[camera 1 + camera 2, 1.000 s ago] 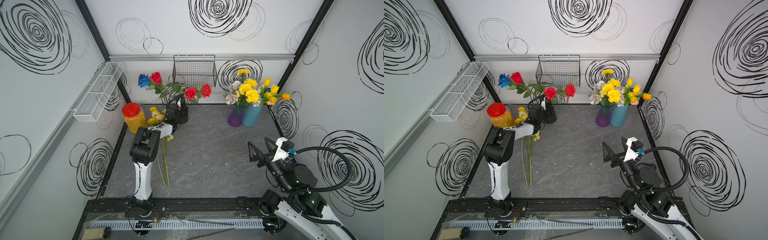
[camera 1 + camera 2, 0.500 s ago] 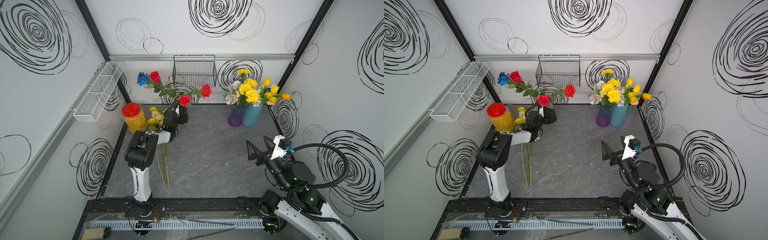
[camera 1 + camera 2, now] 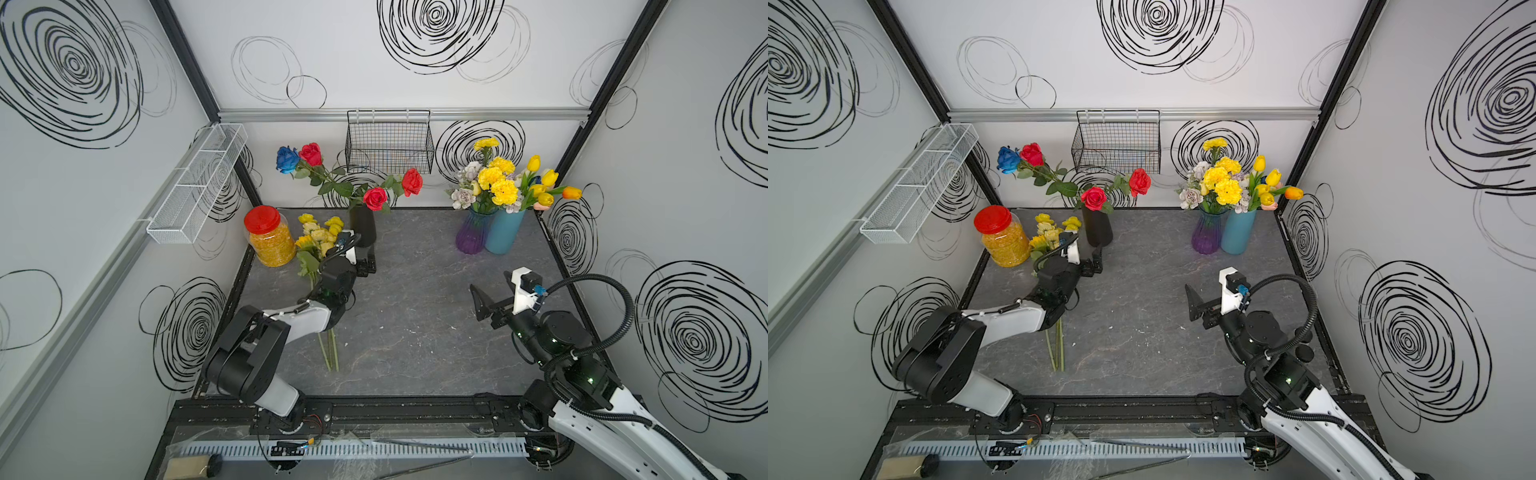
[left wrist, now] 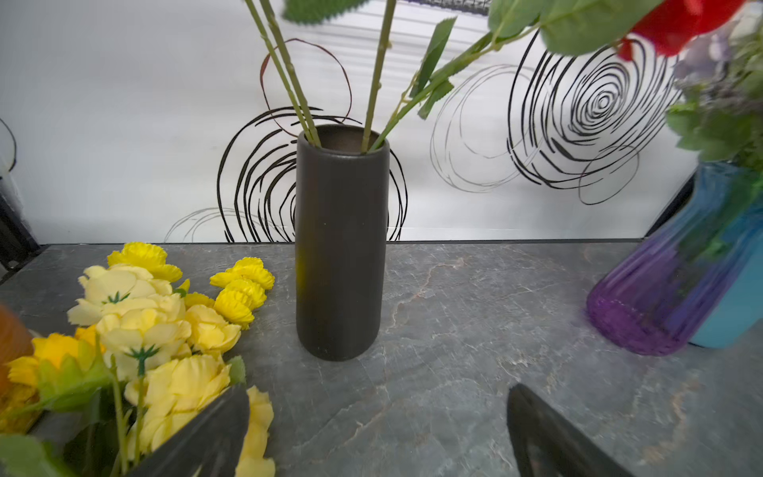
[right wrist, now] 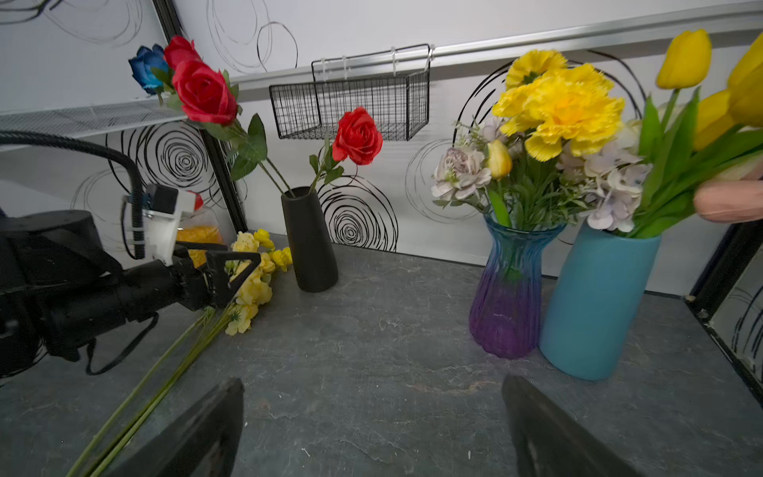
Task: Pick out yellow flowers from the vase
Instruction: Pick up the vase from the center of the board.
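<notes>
**Both grippers open and empty; yellow bunch flat on the table**

Your left gripper (image 4: 377,390) hangs low in front of the tall matte-black cylindrical vase (image 4: 340,247). Its jaws are spread wide with nothing between them. In the left wrist view one black finger (image 4: 198,433) overlaps the nearest blooms, and you cannot tell from any view whether it touches them.

The loose bunch of artificial yellow flowers (image 3: 320,235) lies flat on the grey stone-patterned tabletop (image 3: 415,316). Its heads are near the back wall, between the black vase and the clear plastic jar with a red lid and yellow contents (image 3: 270,243). The long green stems (image 3: 331,353) run under your left arm toward the front edge. The black vase stands upright and holds only three red roses (image 3: 376,197) and one blue rose (image 3: 286,159) on leafy stems.

Your right gripper (image 5: 371,384) hovers above the right half of the table, well apart from everything. Its jaws are released and empty, and it faces the two vases at the back right.

More yellow flowers stand there. Frilly yellow carnations (image 5: 565,99) sit among pale lilac and white blooms in the ribbed glass vase that shades from blue to purple (image 5: 508,297). Yellow tulips (image 5: 685,58) fill the plain teal vase (image 5: 598,305) just beside it.

A black wire basket (image 3: 388,141) hangs on the back wall, and a white mesh shelf (image 3: 195,183) runs along the left wall.
</notes>
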`<action>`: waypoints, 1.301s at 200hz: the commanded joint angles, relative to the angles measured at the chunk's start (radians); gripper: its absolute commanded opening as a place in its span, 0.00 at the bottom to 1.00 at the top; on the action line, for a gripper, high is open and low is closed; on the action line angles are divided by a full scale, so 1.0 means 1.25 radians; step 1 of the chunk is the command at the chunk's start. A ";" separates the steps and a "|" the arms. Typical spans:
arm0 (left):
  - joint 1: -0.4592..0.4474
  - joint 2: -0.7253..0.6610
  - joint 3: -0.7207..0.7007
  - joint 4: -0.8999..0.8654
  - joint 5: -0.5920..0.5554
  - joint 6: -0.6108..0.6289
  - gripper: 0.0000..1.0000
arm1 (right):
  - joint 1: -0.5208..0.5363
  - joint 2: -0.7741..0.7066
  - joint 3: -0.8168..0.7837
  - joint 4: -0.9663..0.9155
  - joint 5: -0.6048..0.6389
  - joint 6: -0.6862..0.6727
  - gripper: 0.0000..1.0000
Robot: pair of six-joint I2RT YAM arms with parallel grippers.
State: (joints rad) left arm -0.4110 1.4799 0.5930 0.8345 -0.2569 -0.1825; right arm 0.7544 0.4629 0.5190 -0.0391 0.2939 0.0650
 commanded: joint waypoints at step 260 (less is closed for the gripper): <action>0.015 -0.655 -0.400 -0.276 0.147 -0.139 0.99 | -0.409 0.959 0.189 0.819 -0.139 -0.207 0.92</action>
State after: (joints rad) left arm -0.3954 0.6796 0.1043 0.4191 -0.0875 -0.3775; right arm 0.2535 1.6058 0.6960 0.9218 0.1265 -0.1471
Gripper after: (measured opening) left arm 0.992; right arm 0.929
